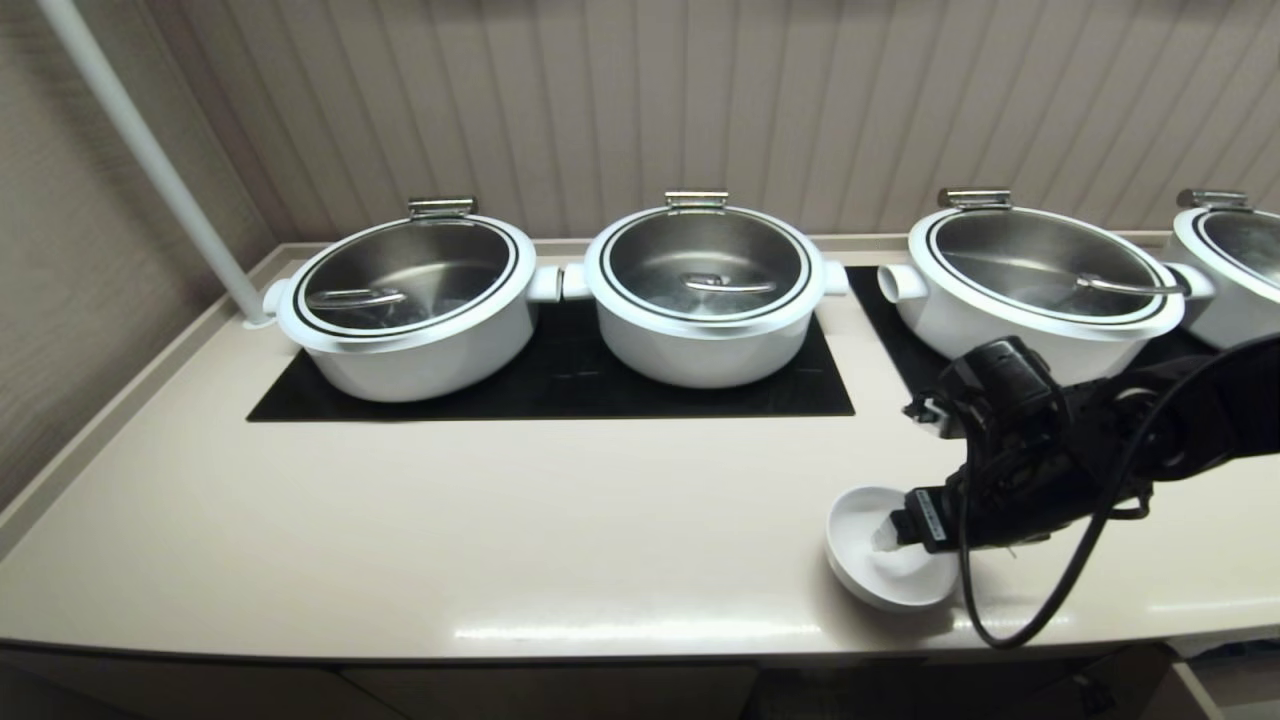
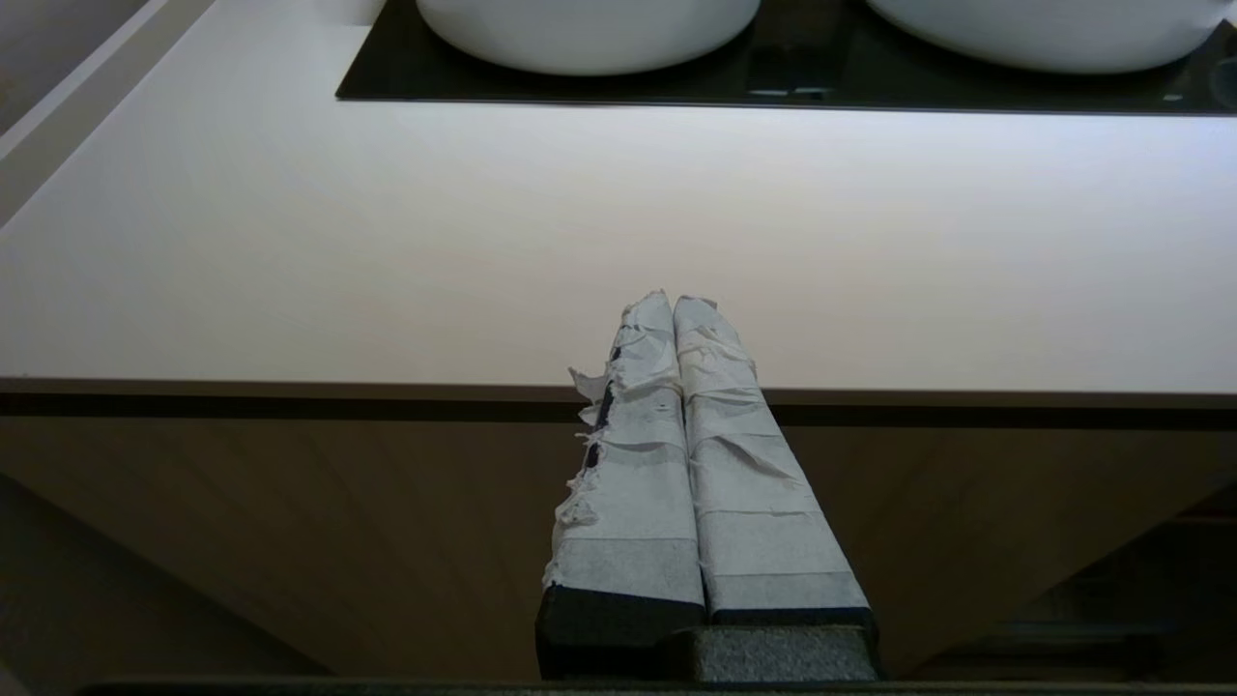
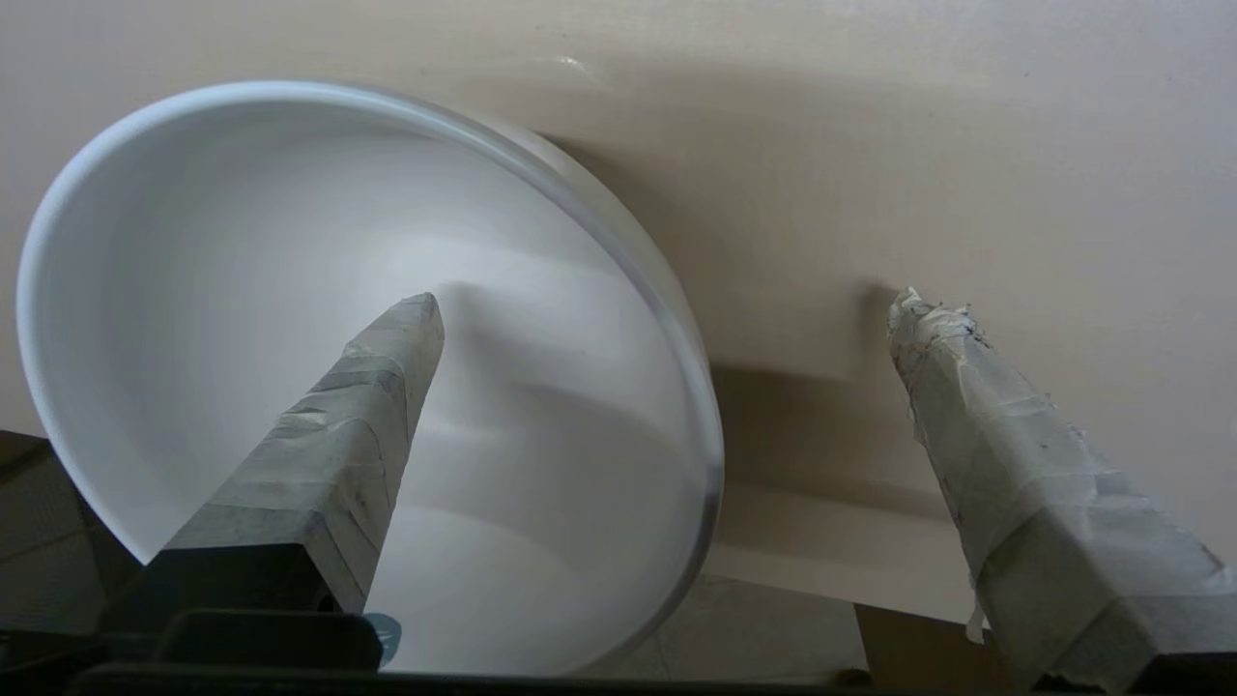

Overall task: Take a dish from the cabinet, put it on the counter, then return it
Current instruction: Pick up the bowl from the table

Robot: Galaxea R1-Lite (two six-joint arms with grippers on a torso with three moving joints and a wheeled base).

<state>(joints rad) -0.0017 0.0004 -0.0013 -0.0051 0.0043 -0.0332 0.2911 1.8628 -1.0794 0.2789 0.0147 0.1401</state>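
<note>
Counter [image 1: 400, 520] — dish [image 1: 860, 570] tilted, mouth leftward

The dish [image 1: 880, 570] is a small plain white round bowl, glossy and empty, sitting right way up on the counter [image 1: 500, 520] close to its front edge, toward the right side. Its rim looks slightly tipped rather than dead level. The counter is a smooth, shiny cream slab with a low raised lip along the back and left side, and black panels set flush into it further back. Of the cabinet [image 1: 550, 690] wooden fronts show beneath the counter's front edge at left, with a dark open space at right.
</note>
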